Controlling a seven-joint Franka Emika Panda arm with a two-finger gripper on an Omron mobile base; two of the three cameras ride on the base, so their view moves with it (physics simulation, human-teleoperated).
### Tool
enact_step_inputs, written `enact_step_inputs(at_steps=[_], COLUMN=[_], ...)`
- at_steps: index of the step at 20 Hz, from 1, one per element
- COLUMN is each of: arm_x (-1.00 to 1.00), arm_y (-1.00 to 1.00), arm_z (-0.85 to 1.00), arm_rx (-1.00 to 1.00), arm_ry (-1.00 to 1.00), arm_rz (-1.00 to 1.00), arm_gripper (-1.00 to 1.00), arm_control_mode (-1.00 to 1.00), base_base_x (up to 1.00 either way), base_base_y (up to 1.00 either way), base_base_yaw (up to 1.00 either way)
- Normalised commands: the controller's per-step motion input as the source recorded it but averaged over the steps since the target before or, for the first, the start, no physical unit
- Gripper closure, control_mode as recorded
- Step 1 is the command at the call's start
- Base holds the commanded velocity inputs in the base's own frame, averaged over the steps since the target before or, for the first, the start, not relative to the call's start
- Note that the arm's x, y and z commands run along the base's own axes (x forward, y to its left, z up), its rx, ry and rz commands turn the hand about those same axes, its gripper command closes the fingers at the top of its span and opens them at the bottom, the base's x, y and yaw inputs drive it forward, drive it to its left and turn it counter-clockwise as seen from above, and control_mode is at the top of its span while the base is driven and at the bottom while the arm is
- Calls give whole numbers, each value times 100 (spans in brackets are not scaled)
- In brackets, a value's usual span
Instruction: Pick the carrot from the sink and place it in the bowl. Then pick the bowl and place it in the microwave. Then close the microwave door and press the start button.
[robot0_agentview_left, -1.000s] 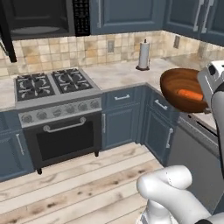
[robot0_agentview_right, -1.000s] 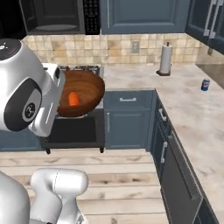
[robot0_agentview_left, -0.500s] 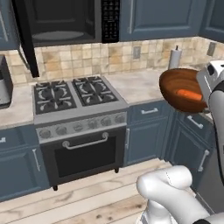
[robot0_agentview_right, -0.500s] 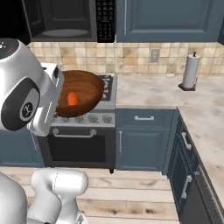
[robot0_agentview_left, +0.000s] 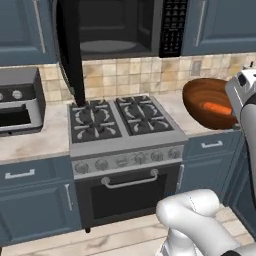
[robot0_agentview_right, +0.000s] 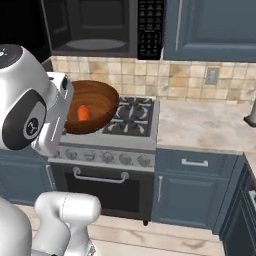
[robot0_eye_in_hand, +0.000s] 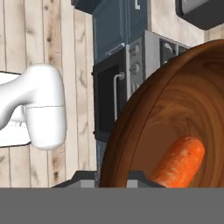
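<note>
My gripper (robot0_eye_in_hand: 113, 177) grips the bowl (robot0_agentview_left: 207, 104) by its rim, held in air. Carrot (robot0_eye_in_hand: 181, 162) lies inside. Microwave (robot0_agentview_left: 117, 27) door (robot0_agentview_left: 70, 52) open.

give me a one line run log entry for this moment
phase: carrying bowl to microwave | carrot: in bowl | gripper: shut on bowl rim | microwave door: open | start button: not pressed

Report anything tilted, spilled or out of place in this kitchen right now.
The bowl is carried roughly level, its mouth facing up, with the carrot lying low inside it. Nothing has spilled. The microwave door hangs wide open above the stove.
</note>
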Motion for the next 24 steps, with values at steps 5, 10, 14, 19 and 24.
enact_step_inputs(at_steps=[5, 10, 14, 19, 24], arm_x=[0, 0, 0, 0, 0], arm_y=[0, 0, 0, 0, 0], arm_z=[0, 0, 0, 0, 0], arm_rx=[0, 0, 0, 0, 0], arm_ry=[0, 0, 0, 0, 0], arm_rz=[0, 0, 0, 0, 0], arm_gripper=[100, 100, 100, 100, 100], arm_control_mode=[100, 100, 100, 100, 100], base_base_x=[75, 84, 59, 14, 0], base_base_y=[44, 28, 19, 30, 15], base_base_yaw=[21, 16, 12, 5, 0])
